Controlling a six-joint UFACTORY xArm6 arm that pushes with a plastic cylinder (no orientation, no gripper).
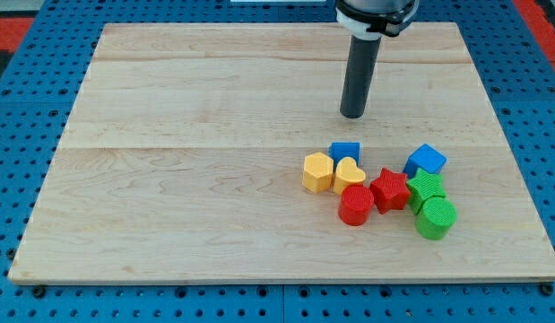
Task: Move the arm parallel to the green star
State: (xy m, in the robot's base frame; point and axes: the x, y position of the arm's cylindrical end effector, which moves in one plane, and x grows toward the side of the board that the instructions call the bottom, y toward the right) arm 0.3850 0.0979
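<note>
The green star [426,187] lies in a cluster of blocks at the view's lower right, touching a green cylinder [436,218] below it and a blue block [425,161] above it. My tip [352,115] rests on the wooden board [169,179] above the cluster, up and to the left of the green star. It stands just above a small blue block [345,151] without touching it.
A red star [389,189], a red cylinder [355,205], a yellow heart [349,174] and a yellow hexagon [318,171] sit packed together left of the green star. A blue perforated surface [26,99] surrounds the board.
</note>
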